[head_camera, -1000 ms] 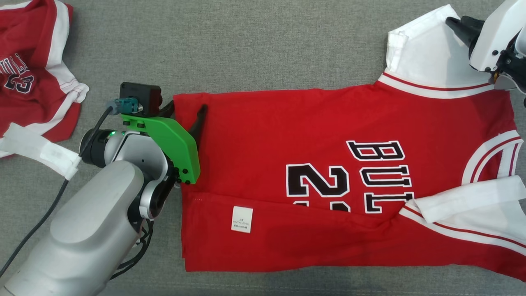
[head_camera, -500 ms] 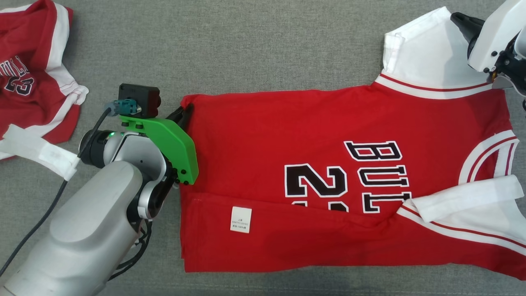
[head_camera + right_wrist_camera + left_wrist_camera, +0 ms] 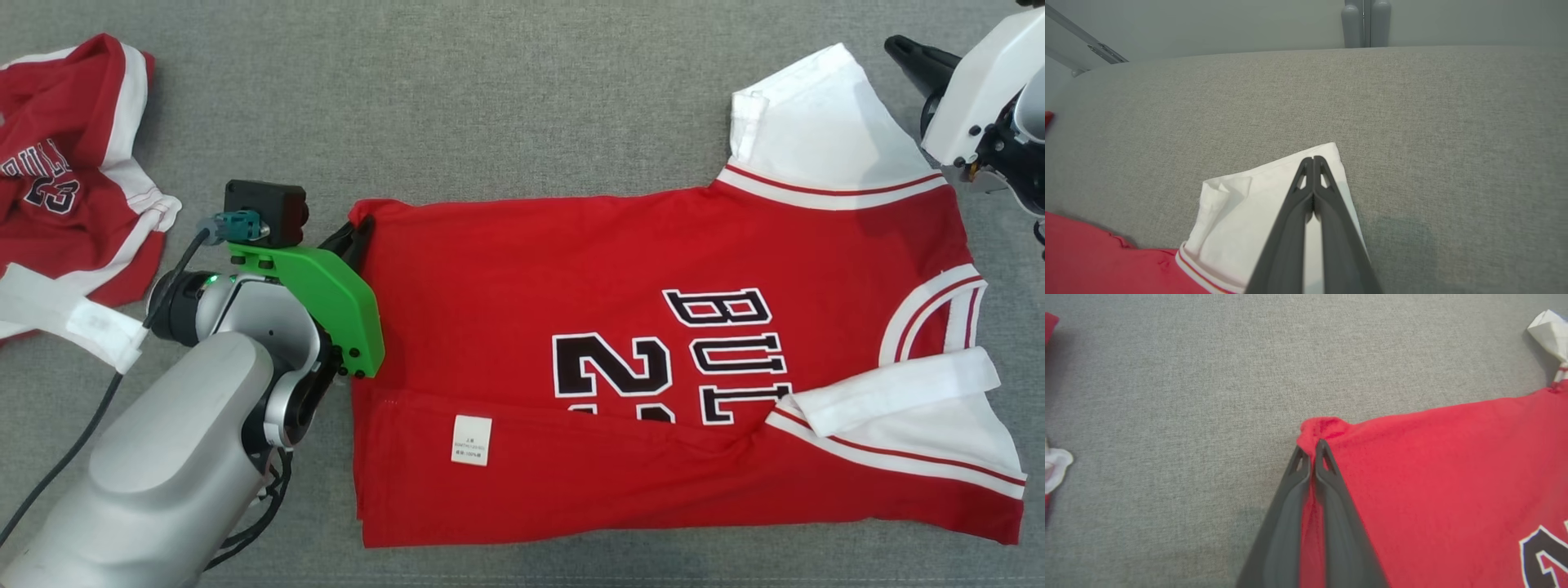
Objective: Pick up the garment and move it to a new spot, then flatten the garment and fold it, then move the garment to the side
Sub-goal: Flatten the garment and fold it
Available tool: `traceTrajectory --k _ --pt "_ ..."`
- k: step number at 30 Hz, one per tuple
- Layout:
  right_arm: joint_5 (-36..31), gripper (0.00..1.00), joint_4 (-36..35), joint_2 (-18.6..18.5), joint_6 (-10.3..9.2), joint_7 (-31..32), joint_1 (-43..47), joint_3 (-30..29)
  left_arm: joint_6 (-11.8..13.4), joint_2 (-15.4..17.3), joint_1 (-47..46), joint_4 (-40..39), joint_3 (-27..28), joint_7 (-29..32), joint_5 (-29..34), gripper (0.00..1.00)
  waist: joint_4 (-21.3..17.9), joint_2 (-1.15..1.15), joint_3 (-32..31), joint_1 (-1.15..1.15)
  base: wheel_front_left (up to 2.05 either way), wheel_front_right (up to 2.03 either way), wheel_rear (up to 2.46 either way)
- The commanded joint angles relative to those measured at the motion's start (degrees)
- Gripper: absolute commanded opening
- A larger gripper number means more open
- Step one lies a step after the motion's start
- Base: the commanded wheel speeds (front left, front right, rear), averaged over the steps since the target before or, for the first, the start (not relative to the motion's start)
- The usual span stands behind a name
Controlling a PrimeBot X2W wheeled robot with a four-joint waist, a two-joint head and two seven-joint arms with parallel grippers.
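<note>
Grey cloth-covered bench (image 3: 522, 98). Across its middle lies the garment (image 3: 571, 269), a red jersey spread lengthwise, its near long edge already folded over the printed number. A second crumpled red jersey (image 3: 65, 188) sits well apart at the far left. The left claw (image 3: 1309, 451) is clamped on the garment's far hem corner. The right claw (image 3: 1312, 160) is pressed together just right of the white sleeve (image 3: 816, 122); it pinches no cloth. The far edge likely folds next: raise both ends evenly, keeping it taut.

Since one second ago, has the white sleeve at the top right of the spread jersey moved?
Yes. The white sleeve has shifted left, closer to the crumpled jersey at the left.
</note>
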Motion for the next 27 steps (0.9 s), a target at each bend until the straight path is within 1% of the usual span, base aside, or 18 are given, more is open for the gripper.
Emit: traceTrajectory --k 1,7,12,18,20,23,26,27 --pt "0.78 0.00 -0.34 -0.57 0.00 -0.65 1.02 0.42 0.32 0.51 0.85 -0.32 0.11 0.03 -0.60 0.00 -0.47 0.00 -1.00 0.00 0.00 0.00 0.00" --pt "2.68 0.00 -3.21 -2.22 0.00 -2.89 4.10 2.08 0.54 1.26 2.69 -1.04 -0.44 0.25 -0.84 0.00 -1.01 0.00 -3.60 0.00 0.00 0.00 0.00" --pt "4.16 0.00 -6.89 -3.25 0.00 -5.05 7.43 3.27 0.78 2.10 4.56 -0.91 -0.52 0.23 -1.52 0.00 -2.12 0.00 -6.09 0.00 0.00 0.00 0.00" --pt "5.20 0.00 -10.54 -4.62 0.00 -6.17 10.63 4.09 1.21 3.06 6.40 -1.16 -0.28 0.10 -2.33 0.00 -3.49 0.00 -8.06 0.00 0.00 0.00 0.00" --pt "5.57 0.00 -11.56 -5.29 0.00 -6.45 11.40 4.17 1.51 3.59 6.95 -1.31 -0.10 0.01 -2.47 0.05 -3.93 0.00 -8.57 0.00 0.00 0.00 0.00" --pt "5.82 0.00 -12.53 -5.86 0.00 -6.79 12.34 4.22 1.73 4.04 7.48 -1.57 0.02 -0.04 -2.58 0.11 -4.43 0.00 -9.00 0.00 0.00 0.00 0.00" --pt "5.85 0.00 -13.28 -5.95 0.00 -6.92 12.92 4.22 2.03 4.28 7.58 -1.68 0.20 -0.13 -2.74 0.13 -4.91 0.00 -9.14 0.00 0.00 0.00 0.00" --pt "5.80 0.02 -13.39 -5.90 0.00 -6.95 12.97 4.21 2.00 4.39 7.55 -1.59 0.31 -0.20 -2.82 0.15 -5.10 0.00 -9.11 0.00 0.00 0.00 0.00"
